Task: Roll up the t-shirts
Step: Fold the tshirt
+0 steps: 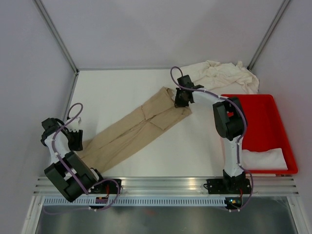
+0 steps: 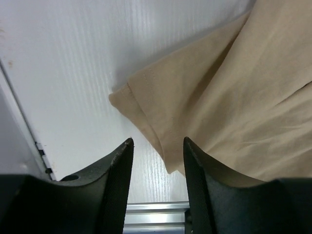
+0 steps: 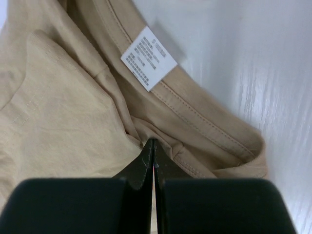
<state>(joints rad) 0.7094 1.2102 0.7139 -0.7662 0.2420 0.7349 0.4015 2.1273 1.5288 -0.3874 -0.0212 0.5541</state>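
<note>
Left gripper point(image 2: 156, 144): jaws half apart, nothing held, at the near-left hem corner of the tan t-shirt point(image 1: 131, 131). One tan shirt, a long strip lying diagonally across the worktop. Right gripper point(image 3: 153, 142): pinched on its collar by the one label point(image 3: 148, 58). Far-right corner: cream heap point(image 1: 224, 75), count unclear. Right edge: one red tray point(image 1: 263, 126) holding one folded cream shirt point(image 1: 263, 158).

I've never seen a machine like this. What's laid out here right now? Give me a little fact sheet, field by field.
tan t-shirt: folded into a long strip, lying diagonally on the table
neck label: white, showing at the strip's far end
left pincer: open, above the strip's near hem corner
right pincer: shut, tips at the collar folds
cream t-shirts: crumpled heap, far right corner
red tray: at right, white cloth in its near end
</note>
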